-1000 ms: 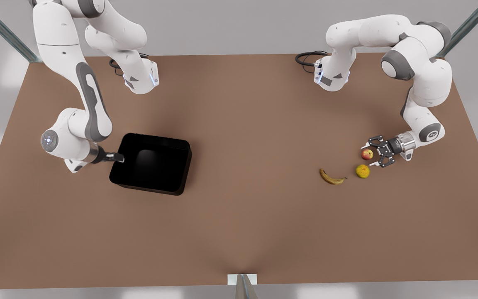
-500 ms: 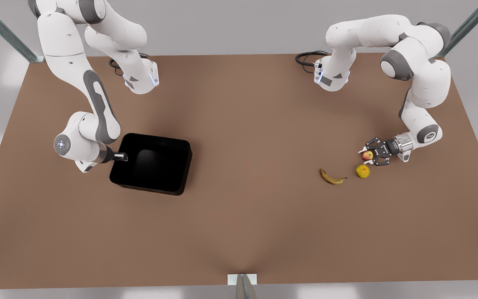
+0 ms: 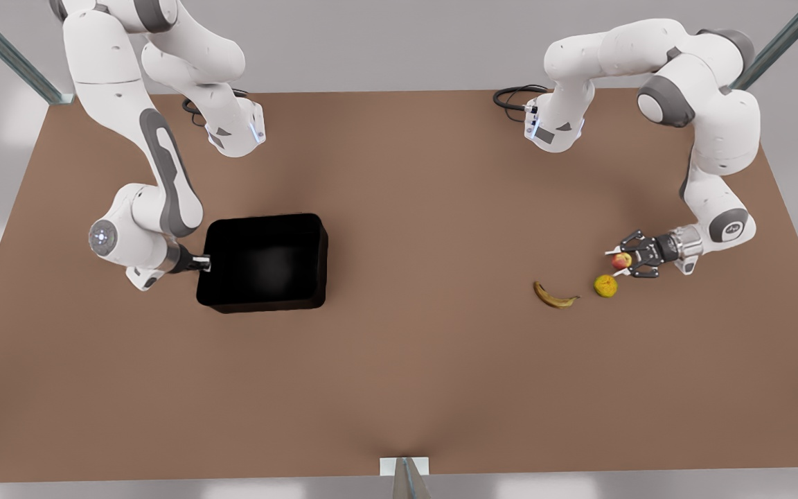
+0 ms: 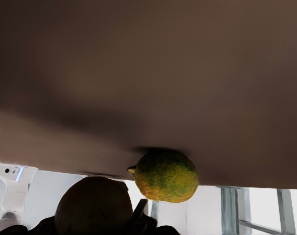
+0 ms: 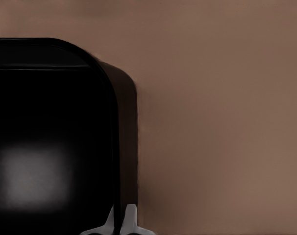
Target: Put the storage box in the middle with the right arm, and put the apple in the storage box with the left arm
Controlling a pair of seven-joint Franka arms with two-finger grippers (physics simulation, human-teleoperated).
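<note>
Box [image 3: 264,262] now squarer, long axis sideways

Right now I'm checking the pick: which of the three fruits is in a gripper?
The apple, small and red, sits between the left gripper fingers. The yellow round fruit and banana lie free on the table.

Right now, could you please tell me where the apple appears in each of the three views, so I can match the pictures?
Front view: the apple is at the front view's right, between the left gripper's jaws, just above the yellow fruit.
Left wrist view: the apple sits close to the camera, in shadow, beside the yellow fruit.
Right wrist view: the apple is not in it; the storage box is there.
Shared landmark: the yellow fruit.
</note>
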